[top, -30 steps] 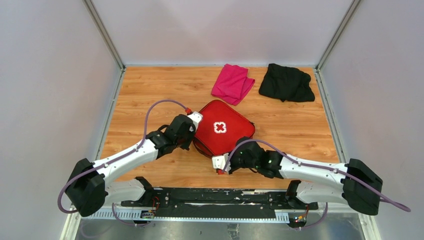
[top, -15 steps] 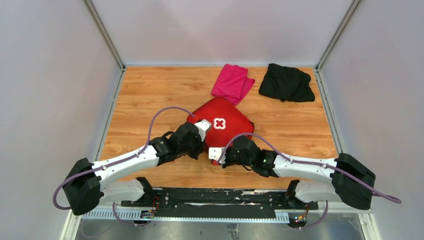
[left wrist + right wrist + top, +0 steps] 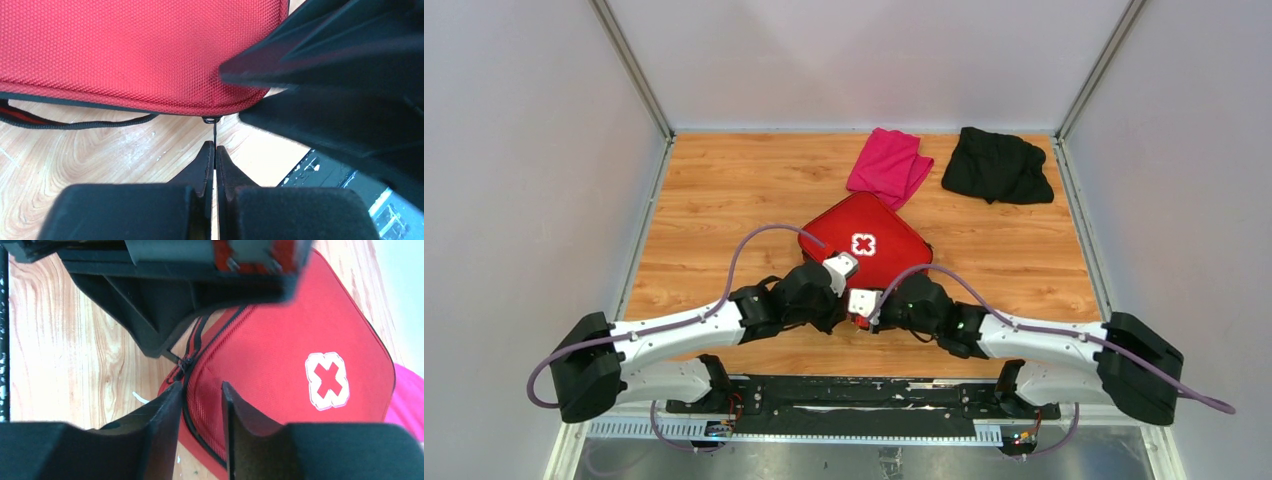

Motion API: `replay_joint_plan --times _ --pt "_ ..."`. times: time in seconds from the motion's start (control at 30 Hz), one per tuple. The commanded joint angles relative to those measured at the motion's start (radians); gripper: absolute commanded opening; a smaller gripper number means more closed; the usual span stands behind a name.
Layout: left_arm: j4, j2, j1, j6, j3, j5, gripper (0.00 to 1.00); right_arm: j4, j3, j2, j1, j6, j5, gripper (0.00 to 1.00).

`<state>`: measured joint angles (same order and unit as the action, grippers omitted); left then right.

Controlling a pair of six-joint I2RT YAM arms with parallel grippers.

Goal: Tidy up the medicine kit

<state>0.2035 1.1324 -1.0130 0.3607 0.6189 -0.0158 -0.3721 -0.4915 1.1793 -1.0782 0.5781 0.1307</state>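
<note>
1. Top external view: the red medicine kit (image 3: 874,250) lies zipped shut near the middle of the wooden table (image 3: 724,190). It is turned like a diamond, with its white cross facing up.
2. Both grippers meet at the kit's near corner. The left gripper (image 3: 841,270) sits on the near left edge. The right gripper (image 3: 860,302) is just beside it, at the tip of the corner.
3. Left wrist view: the left gripper's fingers are pressed tight together on a thin black zip cord (image 3: 214,132). The cord runs from the kit's edge straight down into the fingers. The red kit is right in front of the fingertips.
4. Right wrist view: the right gripper's fingers (image 3: 167,405) are a little apart. The kit's corner and its zip line lie between them. I cannot tell if they squeeze the kit or only sit around it.
5. A pink cloth (image 3: 889,167) and a black cloth (image 3: 997,165) lie at the far edge, well apart from both grippers.
</note>
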Motion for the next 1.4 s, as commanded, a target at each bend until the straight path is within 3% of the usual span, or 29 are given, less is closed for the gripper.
replay_joint_plan --times 0.0,0.2,0.33,0.4,0.47,0.63,0.9,1.2,1.37 --pt "-0.022 -0.060 -0.018 0.027 -0.030 -0.071 0.00 0.039 0.048 -0.141 -0.009 -0.059 0.018 0.42" --pt "0.050 -0.124 0.014 0.006 -0.048 -0.137 0.00 0.068 0.094 -0.347 -0.006 -0.128 -0.056 0.44" --pt "0.097 -0.167 0.057 0.013 -0.071 -0.163 0.00 0.050 0.067 -0.370 0.021 -0.258 -0.327 0.44" --pt "0.128 -0.195 0.075 0.026 -0.077 -0.191 0.00 0.138 -0.020 -0.324 0.081 -0.354 -0.500 0.45" --pt "0.156 -0.214 0.087 0.047 -0.077 -0.227 0.00 0.253 -0.096 -0.263 0.149 -0.473 -0.542 0.46" --pt "0.210 -0.240 0.122 0.067 -0.074 -0.267 0.00 0.484 -0.314 -0.101 0.382 -0.734 -0.388 0.49" --pt "0.278 -0.283 0.155 0.077 -0.075 -0.332 0.00 0.561 -0.591 0.220 0.593 -0.810 -0.080 0.50" --pt "0.311 -0.263 0.179 0.087 -0.048 -0.351 0.00 0.667 -1.037 0.667 0.618 -0.718 0.183 0.50" --pt "0.322 -0.243 0.184 0.100 -0.030 -0.368 0.00 0.680 -1.219 0.854 0.618 -0.642 0.233 0.51"
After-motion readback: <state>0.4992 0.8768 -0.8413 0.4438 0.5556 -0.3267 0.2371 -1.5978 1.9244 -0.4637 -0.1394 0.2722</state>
